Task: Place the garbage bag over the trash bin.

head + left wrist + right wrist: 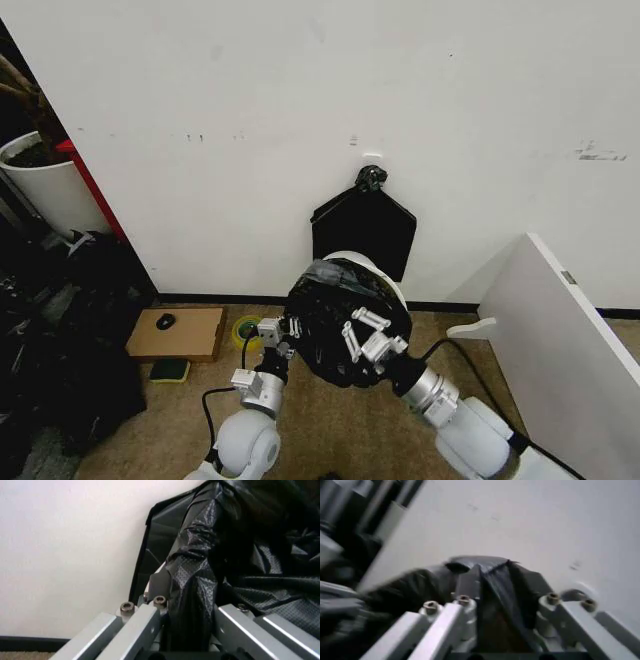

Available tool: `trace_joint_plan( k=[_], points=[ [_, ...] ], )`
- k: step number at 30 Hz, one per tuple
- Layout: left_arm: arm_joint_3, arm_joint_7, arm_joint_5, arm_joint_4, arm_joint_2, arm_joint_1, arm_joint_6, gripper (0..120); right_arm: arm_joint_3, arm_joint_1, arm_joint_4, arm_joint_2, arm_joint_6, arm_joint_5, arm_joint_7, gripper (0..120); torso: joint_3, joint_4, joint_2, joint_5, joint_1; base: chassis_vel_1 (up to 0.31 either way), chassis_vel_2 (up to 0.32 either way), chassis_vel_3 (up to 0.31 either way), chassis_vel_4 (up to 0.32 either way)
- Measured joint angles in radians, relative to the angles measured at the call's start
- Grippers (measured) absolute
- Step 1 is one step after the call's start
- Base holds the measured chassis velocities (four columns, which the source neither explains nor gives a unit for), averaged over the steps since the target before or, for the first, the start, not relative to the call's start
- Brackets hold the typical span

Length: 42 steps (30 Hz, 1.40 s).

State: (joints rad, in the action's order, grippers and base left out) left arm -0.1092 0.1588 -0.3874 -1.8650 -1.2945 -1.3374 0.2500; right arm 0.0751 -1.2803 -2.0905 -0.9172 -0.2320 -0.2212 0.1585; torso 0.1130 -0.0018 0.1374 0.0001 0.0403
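- Plastic, thin, glossy, black and crinkled: that is the garbage bag (pixel 335 330), bunched up in front of me between my two arms, just before the white wall (pixel 300 120)
- Behind and under its upper edge a curved strip of the round white plastic trash bin (pixel 372 262) shows, so the bag sits over or against the bin's near side; I cannot tell how far it covers the rim
- My left gripper (pixel 278 338) is at the bag's left edge, and in my left wrist view a thick fold of the black plastic (pixel 192 603) runs down between my metal fingers (pixel 137 630), which are clamped on it
- My right gripper (pixel 368 340) is pressed to the bag's front right, and in my right wrist view a dark pleat of the bag (pixel 495 603) sits loose between its fingers (pixel 447 626)
- Against the wall behind the bin hangs a flat, smooth black bundle with a knotted top (pixel 365 225)
- On the floor to my left lies a flat brown cardboard box (pixel 178 333), near a roll of yellow tape (pixel 245 330)
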Motion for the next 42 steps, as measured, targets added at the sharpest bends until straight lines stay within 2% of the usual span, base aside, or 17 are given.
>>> trace_joint_plan(
  k=[4, 12, 15, 22, 23, 30, 32, 37, 42],
  points=[
    [0.0, -0.001, 0.004, -0.013, 0.001, -0.012, 0.002, 0, 0.005, -0.003, -0.01, -0.006, 0.027, -0.041, 0.042, 40, 0.0, 0.0002, 0.0, 0.0, 0.0, 0.0, 0.0, 0.0, 0.0],
    [0.001, -0.002, 0.005, -0.03, 0.005, -0.022, 0.005, 0, 0.031, -0.002, -0.001, -0.009, 0.03, -0.138, 0.036, 67, 0.0, 0.0001, 0.0, 0.0, 0.0, 0.0, 0.0, 0.0, 0.0],
    [0.001, -0.002, 0.005, -0.031, 0.006, -0.024, 0.006, 0, 0.036, 0.0, 0.004, -0.011, 0.031, -0.153, 0.033, 60, 0.0, 0.0001, 0.0, -0.0001, 0.0, 0.0, 0.0, 0.0, 0.0],
    [0.002, -0.002, 0.006, -0.03, 0.01, -0.027, 0.009, 0, 0.033, 0.01, -0.005, -0.015, 0.039, -0.108, 0.039, 30, 0.0, 0.0002, 0.0, -0.0001, 0.0, 0.0, 0.0, 0.0, 0.0],
    [0.002, -0.002, 0.006, -0.03, 0.01, -0.027, 0.009, 0, 0.033, 0.01, -0.005, -0.015, 0.039, -0.108, 0.039, 30, 0.0, 0.0002, 0.0, -0.0001, 0.0, 0.0, 0.0, 0.0, 0.0],
    [0.004, -0.014, 0.015, -0.036, 0.021, -0.037, 0.013, 0, 0.029, 0.03, -0.019, 0.011, 0.05, 0.097, -0.01, 2, 0.0, 0.0002, 0.0, 0.0, 0.0, 0.0, 0.0, 0.0, 0.0],
    [0.003, -0.017, 0.015, -0.04, 0.024, -0.039, 0.014, 0, 0.032, 0.034, -0.018, 0.015, 0.05, 0.125, -0.022, 0, 0.0, 0.0002, 0.0, -0.0001, 0.0, 0.0, 0.0, 0.0, 0.0],
    [-0.015, -0.058, 0.052, -0.054, 0.069, -0.063, 0.049, 0, 0.08, 0.062, -0.011, 0.063, 0.079, 0.365, -0.144, 0, 0.0, 0.0004, 0.0, -0.0001, 0.0, 0.0, 0.0, 0.0, 0.0],
    [-0.028, -0.086, 0.088, -0.042, 0.103, -0.069, 0.085, 0, 0.117, 0.068, 0.016, 0.097, 0.09, 0.466, -0.197, 0, 0.0, 0.0001, 0.0, -0.0001, 0.0, 0.0, 0.0, 0.0, 0.0]
  ],
)
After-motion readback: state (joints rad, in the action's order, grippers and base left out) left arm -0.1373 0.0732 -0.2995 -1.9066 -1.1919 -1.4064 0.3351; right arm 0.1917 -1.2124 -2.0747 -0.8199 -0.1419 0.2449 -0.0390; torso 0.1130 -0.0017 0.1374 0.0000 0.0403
